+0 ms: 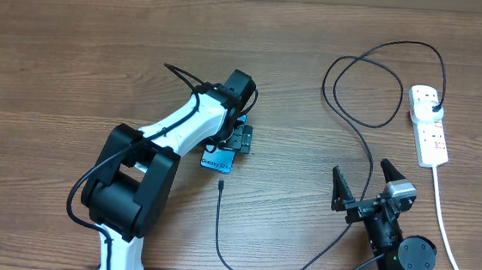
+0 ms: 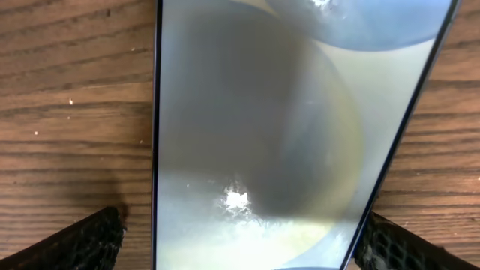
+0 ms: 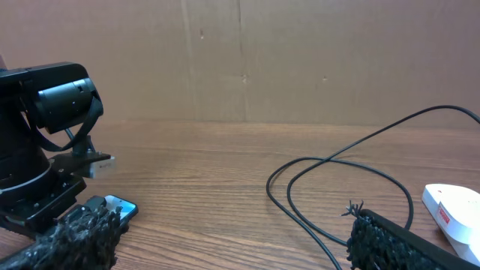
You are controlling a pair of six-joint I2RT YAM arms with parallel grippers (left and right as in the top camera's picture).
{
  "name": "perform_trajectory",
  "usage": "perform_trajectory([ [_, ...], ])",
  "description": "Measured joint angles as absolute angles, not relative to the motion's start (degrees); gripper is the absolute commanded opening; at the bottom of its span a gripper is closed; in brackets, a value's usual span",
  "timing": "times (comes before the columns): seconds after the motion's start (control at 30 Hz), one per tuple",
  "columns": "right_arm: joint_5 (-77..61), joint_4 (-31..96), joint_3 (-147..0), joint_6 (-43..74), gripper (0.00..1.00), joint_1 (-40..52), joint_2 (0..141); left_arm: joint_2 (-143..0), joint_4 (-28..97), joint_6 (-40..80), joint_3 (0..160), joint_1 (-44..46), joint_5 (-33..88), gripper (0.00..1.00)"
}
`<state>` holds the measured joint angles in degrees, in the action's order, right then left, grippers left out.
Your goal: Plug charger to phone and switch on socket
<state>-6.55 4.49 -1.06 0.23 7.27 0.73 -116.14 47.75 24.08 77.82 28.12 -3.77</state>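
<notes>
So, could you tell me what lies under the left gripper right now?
The phone lies flat on the table beneath the left gripper, and its screen fills the middle of the wrist view. From overhead only its near end and a bit of its far end show; the gripper covers the rest.

The left arm [image 1: 181, 126] has a white link between bulky black joint housings, with a black wire [image 1: 184, 74] looped along it. The right arm [image 1: 400, 251] is black and carries a pale grey block [image 1: 400, 189]. The left tool [image 1: 233, 143] and right tool [image 1: 361, 175] have black fingers [image 3: 75, 240] with a rough, knobbly surface.
</notes>
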Motion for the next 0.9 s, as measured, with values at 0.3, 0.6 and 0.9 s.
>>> perform_trajectory([
  [0.3, -6.55, 4.49, -1.06, 0.19, 1.0, 7.27, 0.73, -117.23, 51.75, 24.03, 84.25, 28.1, -4.56, 1.0],
  [0.6, -6.55, 4.49, -1.06, 0.21, 1.0, 7.27, 0.73, -117.25, 52.62, 23.77, 86.85, 28.12, -4.6, 1.0],
  [0.9, -6.55, 4.51, -1.06, 0.21, 1.0, 7.27, 0.73, -117.25, 49.01, 18.81, 84.93, 28.12, -4.08, 1.0],
])
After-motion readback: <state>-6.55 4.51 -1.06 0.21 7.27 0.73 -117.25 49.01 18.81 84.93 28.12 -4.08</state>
